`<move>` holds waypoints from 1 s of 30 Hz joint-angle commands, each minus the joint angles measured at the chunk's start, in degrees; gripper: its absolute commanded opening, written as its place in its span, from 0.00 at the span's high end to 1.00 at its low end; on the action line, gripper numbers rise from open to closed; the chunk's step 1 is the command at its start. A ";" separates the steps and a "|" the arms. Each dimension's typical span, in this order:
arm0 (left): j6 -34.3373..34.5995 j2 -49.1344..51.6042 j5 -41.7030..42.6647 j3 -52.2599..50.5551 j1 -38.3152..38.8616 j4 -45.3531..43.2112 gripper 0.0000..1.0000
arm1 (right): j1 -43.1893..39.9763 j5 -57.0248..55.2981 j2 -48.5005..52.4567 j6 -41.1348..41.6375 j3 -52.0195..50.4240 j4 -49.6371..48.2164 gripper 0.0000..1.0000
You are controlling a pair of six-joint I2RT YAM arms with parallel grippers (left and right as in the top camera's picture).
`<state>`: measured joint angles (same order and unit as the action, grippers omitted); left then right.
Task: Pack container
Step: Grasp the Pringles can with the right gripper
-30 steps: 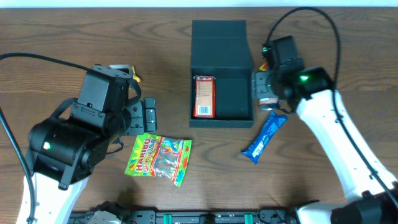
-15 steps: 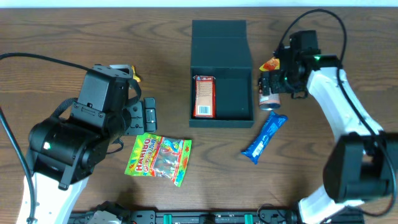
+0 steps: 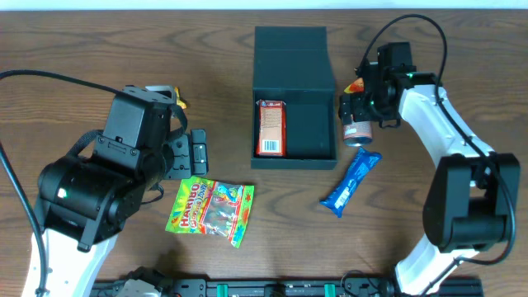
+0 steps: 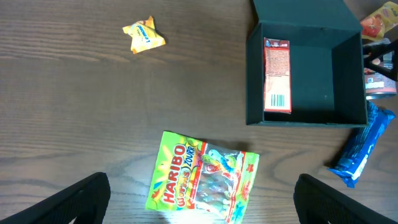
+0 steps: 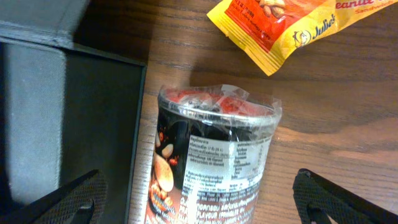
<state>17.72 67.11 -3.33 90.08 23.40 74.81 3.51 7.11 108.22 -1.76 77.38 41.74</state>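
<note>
a: overhead?
b: the container [image 3: 312, 124] sits open mid-table, a red packet [image 3: 271, 128] along its left wall; my right gripper [image 3: 360, 111] hangs just beside its right wall, over a can [image 3: 357, 134].
a: left wrist?
b: my left gripper [image 4: 202, 202] is spread wide, empty, above a gummy bag [image 4: 202, 179].
a: right wrist?
b: fingers wide apart — gripping nothing.

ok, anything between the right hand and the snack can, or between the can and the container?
Nothing visible. The right hand is open over the can, which sits beside the container at its right wall. The yellow packet sits beyond the can, off the path. The lid is open; the red packet inside fills only the left side.
</note>
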 commanded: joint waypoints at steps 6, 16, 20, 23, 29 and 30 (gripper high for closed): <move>-1.01 0.11 -0.02 0.87 -0.22 0.22 0.05 | 0.68 -0.87 3.15 -0.44 0.07 -1.64 0.05; -1.01 0.11 -0.02 0.87 -0.22 0.22 0.05 | 0.76 -0.87 6.32 0.66 -0.26 -2.73 0.08; -1.01 0.11 -0.02 0.90 -0.22 0.24 0.05 | 0.76 -0.87 6.32 0.66 -0.26 -2.93 0.18; -1.01 0.11 -0.02 0.87 -0.22 0.22 0.05 | 0.76 -0.87 6.32 0.63 -0.26 -2.91 0.25; -1.01 0.11 -0.02 0.90 -0.22 0.24 0.05 | 0.74 -0.87 6.05 0.63 -0.24 -1.88 0.30; -1.01 0.11 -0.02 0.87 -0.22 0.22 0.05 | 0.74 -0.90 5.84 0.63 -0.24 -1.70 0.31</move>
<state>17.72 67.11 -3.33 90.08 23.40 74.81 3.55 6.59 114.37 -1.08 77.28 39.51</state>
